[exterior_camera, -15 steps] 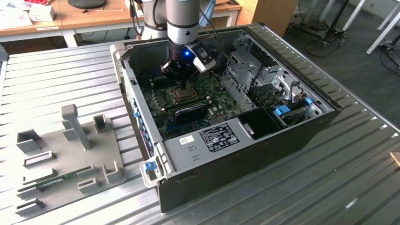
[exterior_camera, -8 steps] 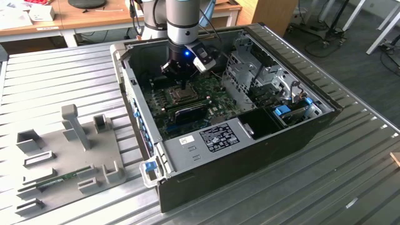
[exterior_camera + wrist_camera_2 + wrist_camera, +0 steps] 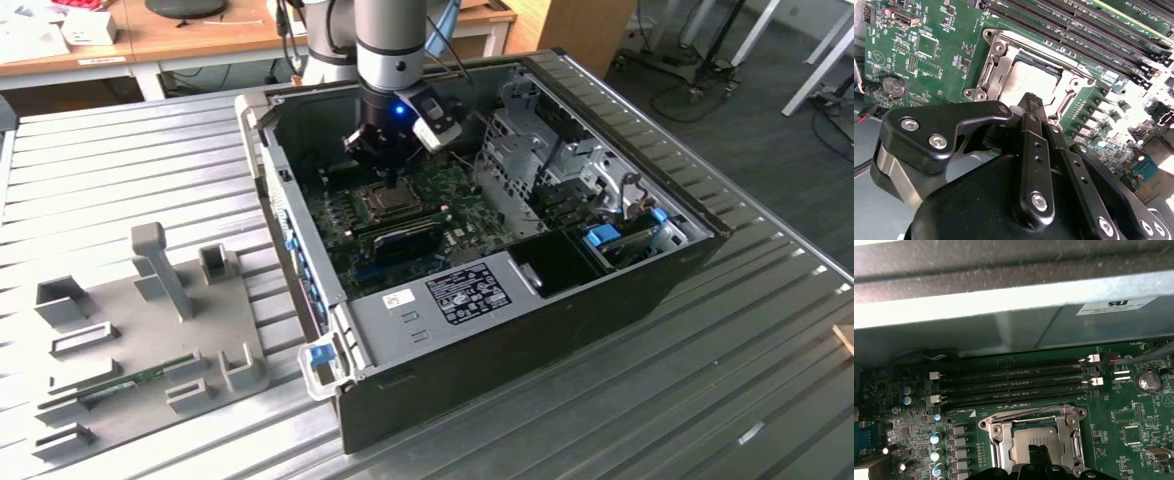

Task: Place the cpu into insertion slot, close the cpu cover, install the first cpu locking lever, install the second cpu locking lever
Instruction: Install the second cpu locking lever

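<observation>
The pincer [image 3: 1030, 100] hangs right over the socket, its black fingers [image 3: 1036, 150] drawn together into one narrow tip (nothing gripped between them), and that tip sits at the near edge of the cpu [image 3: 1036, 80], touching or a hair above; I cannot tell which. The cpu lies flat and square in the insertion slot [image 3: 1035, 440], its edges parallel to the long memory slots [image 3: 1014, 382] beyond. The cpu cover [image 3: 1004, 67] lies down around the chip, framing it. In the exterior view the arm [image 3: 390, 40] reaches into the open computer case [image 3: 641, 290], which rests on the ribbed metal table [image 3: 120, 160].
</observation>
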You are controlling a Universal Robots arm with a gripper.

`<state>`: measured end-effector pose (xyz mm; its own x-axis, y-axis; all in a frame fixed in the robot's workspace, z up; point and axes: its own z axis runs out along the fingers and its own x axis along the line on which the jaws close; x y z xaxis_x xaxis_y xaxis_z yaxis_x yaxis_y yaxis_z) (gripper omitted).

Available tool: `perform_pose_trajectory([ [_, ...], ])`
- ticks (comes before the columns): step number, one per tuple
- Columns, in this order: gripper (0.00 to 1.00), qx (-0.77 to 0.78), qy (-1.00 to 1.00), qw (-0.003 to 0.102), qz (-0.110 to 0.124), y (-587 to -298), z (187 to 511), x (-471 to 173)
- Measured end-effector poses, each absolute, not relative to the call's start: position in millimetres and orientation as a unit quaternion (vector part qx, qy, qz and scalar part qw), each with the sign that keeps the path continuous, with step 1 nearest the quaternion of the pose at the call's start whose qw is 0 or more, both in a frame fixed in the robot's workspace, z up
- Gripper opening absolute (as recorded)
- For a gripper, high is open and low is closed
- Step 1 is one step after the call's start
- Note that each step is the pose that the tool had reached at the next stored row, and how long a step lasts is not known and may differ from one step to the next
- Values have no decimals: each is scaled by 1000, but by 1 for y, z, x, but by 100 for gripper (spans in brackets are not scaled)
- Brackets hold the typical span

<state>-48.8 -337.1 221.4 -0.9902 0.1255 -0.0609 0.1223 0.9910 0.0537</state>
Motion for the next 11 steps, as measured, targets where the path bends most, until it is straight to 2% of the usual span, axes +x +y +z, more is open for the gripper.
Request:
perform_pose_trajectory([
  [11,10,62,997,32,25,-337,224,-49],
])
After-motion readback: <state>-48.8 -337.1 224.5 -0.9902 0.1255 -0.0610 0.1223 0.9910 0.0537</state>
